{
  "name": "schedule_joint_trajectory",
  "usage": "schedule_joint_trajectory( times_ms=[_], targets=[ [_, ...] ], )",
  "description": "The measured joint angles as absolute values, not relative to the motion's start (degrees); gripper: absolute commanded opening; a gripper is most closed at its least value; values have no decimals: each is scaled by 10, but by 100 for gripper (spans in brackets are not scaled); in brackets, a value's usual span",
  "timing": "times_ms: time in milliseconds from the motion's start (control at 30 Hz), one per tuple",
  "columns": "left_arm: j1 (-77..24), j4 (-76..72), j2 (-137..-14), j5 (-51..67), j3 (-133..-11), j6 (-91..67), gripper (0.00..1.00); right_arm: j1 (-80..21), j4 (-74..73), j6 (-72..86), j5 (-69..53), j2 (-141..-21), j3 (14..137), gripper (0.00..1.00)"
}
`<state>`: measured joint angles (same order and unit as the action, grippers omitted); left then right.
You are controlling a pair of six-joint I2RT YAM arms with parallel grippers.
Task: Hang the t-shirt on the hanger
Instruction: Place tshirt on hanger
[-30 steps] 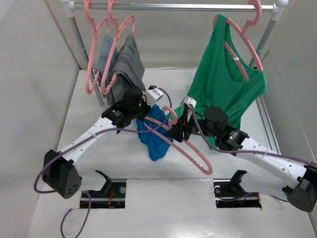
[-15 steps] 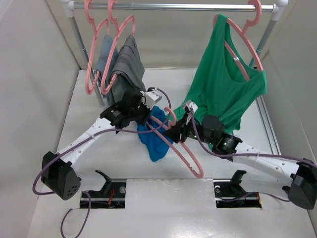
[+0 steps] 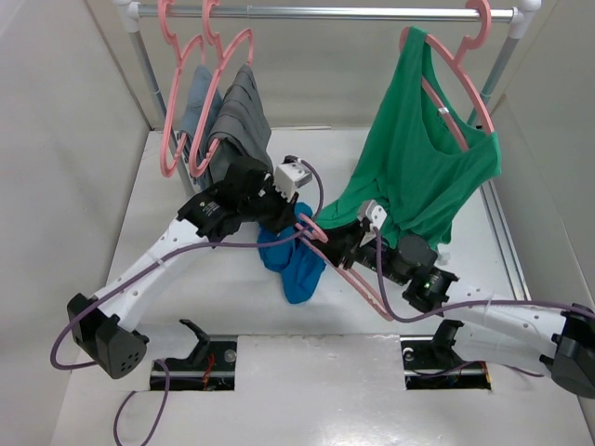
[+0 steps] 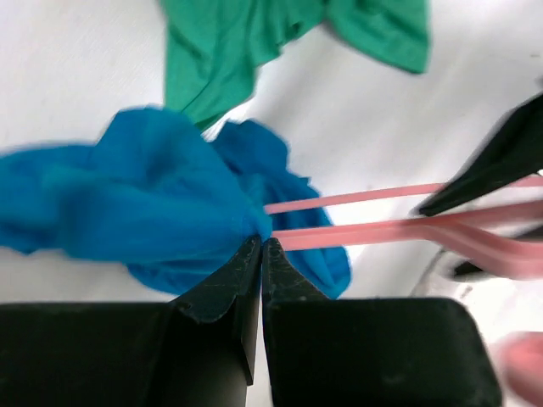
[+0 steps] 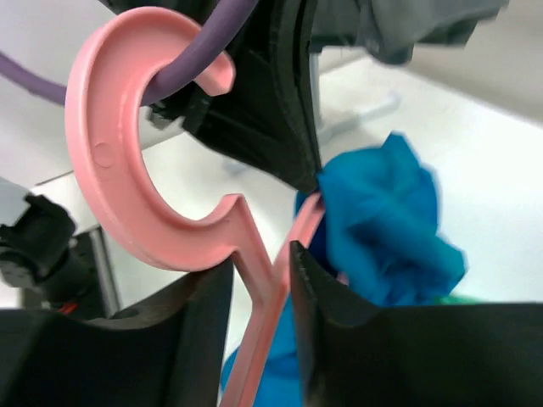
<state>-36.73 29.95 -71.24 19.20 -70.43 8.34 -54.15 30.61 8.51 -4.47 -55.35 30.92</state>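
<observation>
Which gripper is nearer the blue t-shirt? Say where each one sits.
Left. The left gripper is shut on the t-shirt itself; the right gripper is closing on the hanger just below its hook, beside the t-shirt.

L arm (image 3: 158, 255): base at lower left of frame, stretched diag. up-right to centre.
L gripper (image 4: 261, 246): jaws pinched together on a fold of t-shirt (image 4: 144, 195), no gap.
R arm (image 3: 502, 311): base at lower right, lying low, reaching left to centre.
R gripper (image 5: 259, 254): a finger each side of hanger (image 5: 110, 170) neck, just below hook, closing on it.
Both tips: close together, mid-frame in top view.
</observation>
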Motion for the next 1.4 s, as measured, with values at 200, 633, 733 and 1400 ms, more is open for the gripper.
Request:
schedule_joint_trajectory(
  times_ms=[200,633,733,1400],
  targets=[
    [-418,324,-707,223,-746,96,0,-545,374,28,-51,-567,292,0],
    [-422,367,-670,243,-745,143,0,-556,409,-4,-10,-523,252,0],
    [-423,369,-669,242,-745,158,0,-557,405,-8,3,-505,248,0],
    [-438,265,-512,173,-568,442,85,-555,422,-110,-114,-567,246,0]
  ],
)
